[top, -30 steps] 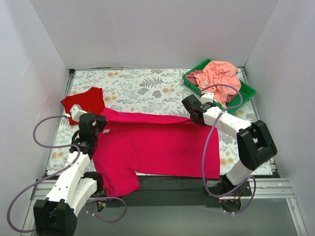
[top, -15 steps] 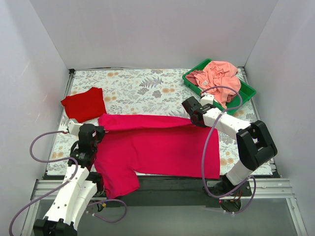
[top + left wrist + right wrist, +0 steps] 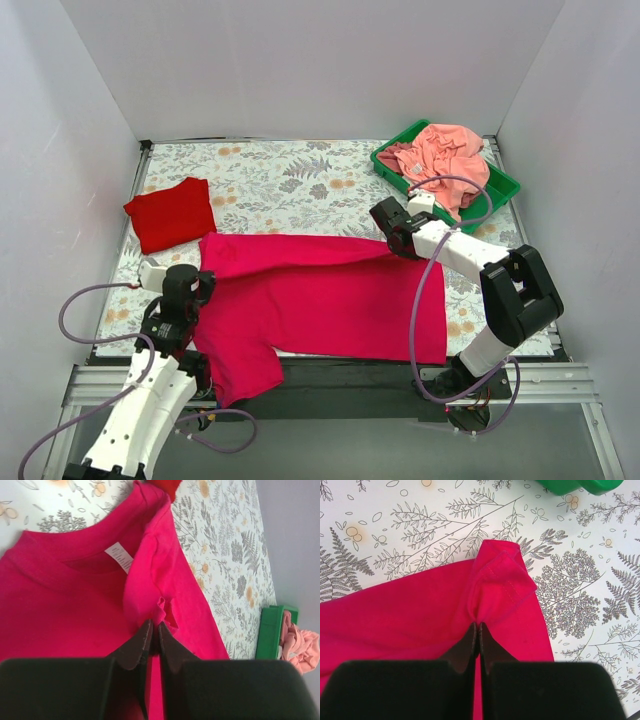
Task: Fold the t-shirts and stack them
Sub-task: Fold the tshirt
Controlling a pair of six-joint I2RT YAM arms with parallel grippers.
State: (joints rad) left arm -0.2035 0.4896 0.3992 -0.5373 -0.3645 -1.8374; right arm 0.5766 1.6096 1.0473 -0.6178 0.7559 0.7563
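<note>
The surface (image 3: 290,175) has a grey floral print all over and is boxed in by plain white walls (image 3: 320,60) on the left, far and right sides. The big crimson t-shirt (image 3: 320,295) is spread across the near middle. The left pincer (image 3: 154,630) is pinching a bunch of it beside the collar. The right pincer (image 3: 477,630) is clamped on its stitched edge at the right. The small red t-shirt (image 3: 172,213) lies far left. A green tray (image 3: 500,185) of pink clothes (image 3: 445,150) sits far right.
</note>
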